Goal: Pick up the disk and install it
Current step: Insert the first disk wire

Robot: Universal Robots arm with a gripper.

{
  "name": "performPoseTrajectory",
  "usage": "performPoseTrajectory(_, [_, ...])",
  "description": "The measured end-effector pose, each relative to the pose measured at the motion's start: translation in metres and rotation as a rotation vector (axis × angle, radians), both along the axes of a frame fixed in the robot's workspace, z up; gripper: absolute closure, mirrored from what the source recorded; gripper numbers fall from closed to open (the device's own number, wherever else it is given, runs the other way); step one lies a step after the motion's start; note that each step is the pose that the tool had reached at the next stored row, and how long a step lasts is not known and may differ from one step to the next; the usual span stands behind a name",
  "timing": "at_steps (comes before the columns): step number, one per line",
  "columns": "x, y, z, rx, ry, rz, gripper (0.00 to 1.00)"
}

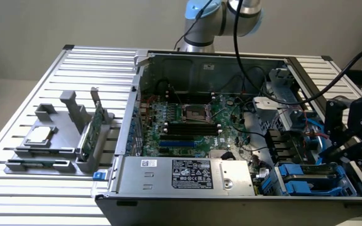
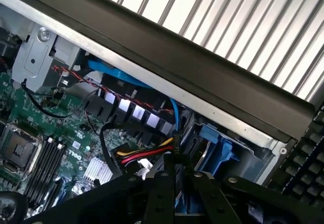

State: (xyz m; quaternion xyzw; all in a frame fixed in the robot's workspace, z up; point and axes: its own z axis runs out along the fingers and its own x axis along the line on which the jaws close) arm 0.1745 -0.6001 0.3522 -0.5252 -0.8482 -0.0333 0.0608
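1. My gripper (image 1: 350,143) hangs over the drive-bay corner of the open computer case (image 1: 187,59), at the exterior view's right. The jaws stand only slightly apart, and most likely hold something.
2. The disk (image 1: 310,176), with its blue frame, sits in the bay (image 1: 348,186) at the case's near corner, just below the gripper.
3. Risk: a bundle of loose cables (image 2: 144,155) lies beside the bay; I judge the fingers could snag them or tilt the disk in its slot.
4. Case contents: motherboard (image 1: 193,125), power supply (image 1: 187,176), cabling.
5. Outside the case, a grey holder (image 1: 49,146) carries a chip (image 1: 41,135) and a green card (image 1: 90,134).
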Motion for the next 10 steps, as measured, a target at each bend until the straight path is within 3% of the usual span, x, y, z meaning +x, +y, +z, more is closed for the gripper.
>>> performPoseTrajectory(10, [-0.0067, 0.0000, 0.0000, -0.0002, 0.0004, -0.083, 0.84])
